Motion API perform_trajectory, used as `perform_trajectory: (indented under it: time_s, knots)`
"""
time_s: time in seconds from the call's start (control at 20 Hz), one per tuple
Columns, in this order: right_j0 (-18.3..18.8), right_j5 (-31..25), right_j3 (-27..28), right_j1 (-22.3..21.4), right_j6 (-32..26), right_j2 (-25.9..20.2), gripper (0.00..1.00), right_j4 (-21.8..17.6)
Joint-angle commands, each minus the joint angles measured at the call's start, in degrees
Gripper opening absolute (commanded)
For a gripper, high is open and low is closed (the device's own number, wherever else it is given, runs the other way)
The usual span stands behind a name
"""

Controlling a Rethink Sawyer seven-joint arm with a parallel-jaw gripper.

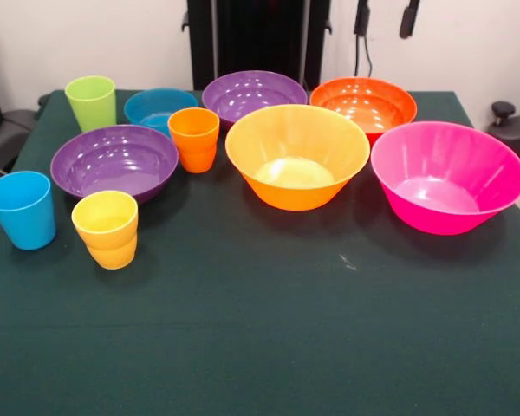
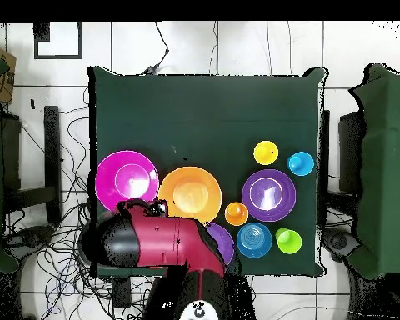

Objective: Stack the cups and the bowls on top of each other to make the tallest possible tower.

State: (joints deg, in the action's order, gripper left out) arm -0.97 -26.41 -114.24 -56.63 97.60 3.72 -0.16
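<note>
All ten pieces stood apart and upright on the table, nothing yet piled on anything. In the front view they kept to the upper two thirds of the frame, leaving the whole lower third of the dark green cloth bare from edge to edge. Along the back ran the lime green cup at upper left, then the small blue bowl, a purple bowl and the red-orange bowl. In front of these sat the second purple bowl at left, the orange cup just beside its right rim, the wide orange bowl at centre and the wide pink bowl at right, its rim close to the table's right edge. Nearest the left edge stood the blue cup, with the yellow cup just to its right and lower in the frame. Small gaps separated the orange cup from the wide orange bowl and that bowl from the pink one. In the overhead view the red and black arm lay across the lower left of the table, covering the back purple bowl in part and hiding the red-orange one, beside the pink bowl and the wide orange bowl; the upper third of the table there was open. The end effector could not be made out in either view, so whether it was open cannot be told, but with all ten pieces standing on the table it was holding nothing.
</note>
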Motion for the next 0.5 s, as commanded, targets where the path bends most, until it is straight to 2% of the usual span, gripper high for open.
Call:
perform_trajectory:
  time_s: [0.05, 0.2, 0.4, 0.5]
  knots:
    - [-0.36, 3.65, 4.24, 8.14, 8.55, -1.63, 1.00, -1.62]
    - [-0.03, 3.57, 5.37, 8.96, 8.68, -1.89, 1.00, -0.74]
    - [-0.97, 0.18, 9.11, 10.21, 9.74, -0.40, 1.00, -0.04]
    - [-1.11, 1.01, 9.89, 11.09, 9.99, -0.40, 1.00, 0.26]
